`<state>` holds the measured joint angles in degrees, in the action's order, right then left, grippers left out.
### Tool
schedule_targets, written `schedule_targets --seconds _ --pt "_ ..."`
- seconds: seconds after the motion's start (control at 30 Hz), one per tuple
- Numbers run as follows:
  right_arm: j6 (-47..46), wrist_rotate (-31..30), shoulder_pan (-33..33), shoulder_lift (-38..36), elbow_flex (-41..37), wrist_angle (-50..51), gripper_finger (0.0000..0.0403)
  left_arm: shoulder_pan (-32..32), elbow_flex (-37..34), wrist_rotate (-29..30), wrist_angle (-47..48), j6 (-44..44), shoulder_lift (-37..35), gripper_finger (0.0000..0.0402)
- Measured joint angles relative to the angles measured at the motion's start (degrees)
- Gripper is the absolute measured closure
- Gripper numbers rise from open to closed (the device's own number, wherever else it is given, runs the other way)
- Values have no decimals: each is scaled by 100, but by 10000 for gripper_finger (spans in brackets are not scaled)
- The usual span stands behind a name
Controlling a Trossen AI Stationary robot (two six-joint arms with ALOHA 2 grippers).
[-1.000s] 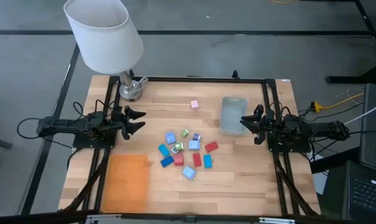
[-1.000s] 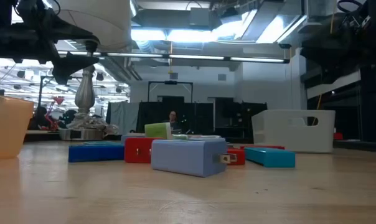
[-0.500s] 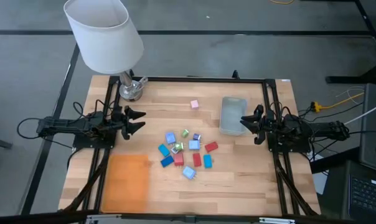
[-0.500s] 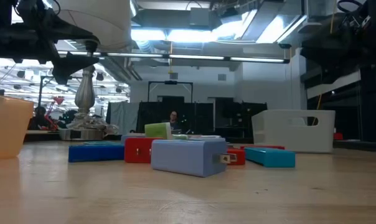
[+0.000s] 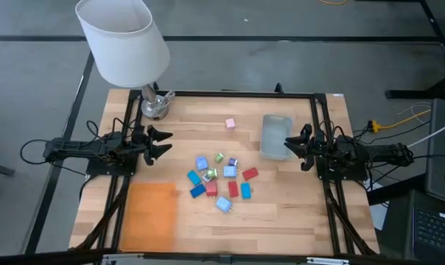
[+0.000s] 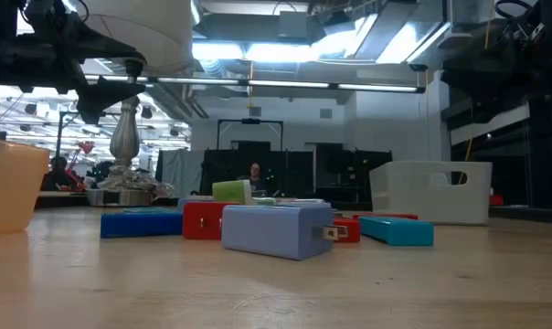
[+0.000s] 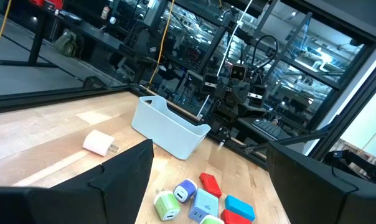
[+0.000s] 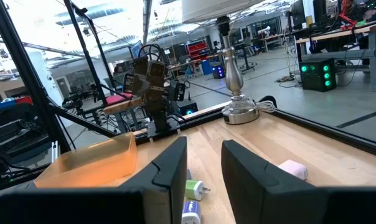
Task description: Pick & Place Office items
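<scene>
- In the middle of the wooden table (image 5: pixel 281 202), the office items (image 5: pixel 221 179) lie in a loose cluster: blue, light blue, red and green pieces packed close together, none of them held.
- One pink piece (image 5: pixel 230 124) sits on its own, well apart from the cluster toward the far edge, near the translucent bin (image 5: pixel 275 136).
- At the table's left edge, the left gripper (image 5: pixel 166 143) hovers with its fingers spread wide and nothing between them, pointing toward the centre.
- On the opposite side, the right gripper (image 5: pixel 288 144) waits with its fingers slightly open, empty, just beside the bin.
- The orange tray (image 5: pixel 150 216) lies flat in the near left corner, nothing on it.
- At the far left corner stands a lamp (image 5: pixel 124 40) with a white shade on a silver base.
</scene>
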<state>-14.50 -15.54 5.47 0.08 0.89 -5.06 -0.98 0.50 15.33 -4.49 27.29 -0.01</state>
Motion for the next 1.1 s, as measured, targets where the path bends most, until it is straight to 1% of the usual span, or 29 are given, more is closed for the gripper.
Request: schedule_targets --seconds 0.23,0.3,0.43,0.5,0.67,0.73,0.8,0.9,1.0,1.1 --pt "39 -19 -6 0 0 -79 302 -1 0 -1 1 0 0 96" --pt "33 -186 -12 2 2 -235 302 0 0 -2 0 0 0 96" --pt "-380 -546 -12 4 2 -246 302 0 0 -1 1 0 0 96" --pt "-603 -823 -12 11 2 -272 302 -1 2 -1 0 0 0 96" --pt "-1243 -1780 -12 11 2 -360 302 -2 0 -2 0 0 0 96" --pt "-1471 -2067 -12 11 2 -425 302 -2 1 -2 2 0 0 96" --pt "-1864 -2228 -12 11 2 -588 302 1 1 0 2 0 0 96" --pt "-2439 -2245 -12 11 2 -827 302 1 2 60 0 0 0 96" --pt "-2857 -2031 -12 11 2 -1144 302 1 1 324 -39 0 0 96" --pt "-3465 -1957 -12 24 2 -1610 302 1 2 578 -163 66 0 96"
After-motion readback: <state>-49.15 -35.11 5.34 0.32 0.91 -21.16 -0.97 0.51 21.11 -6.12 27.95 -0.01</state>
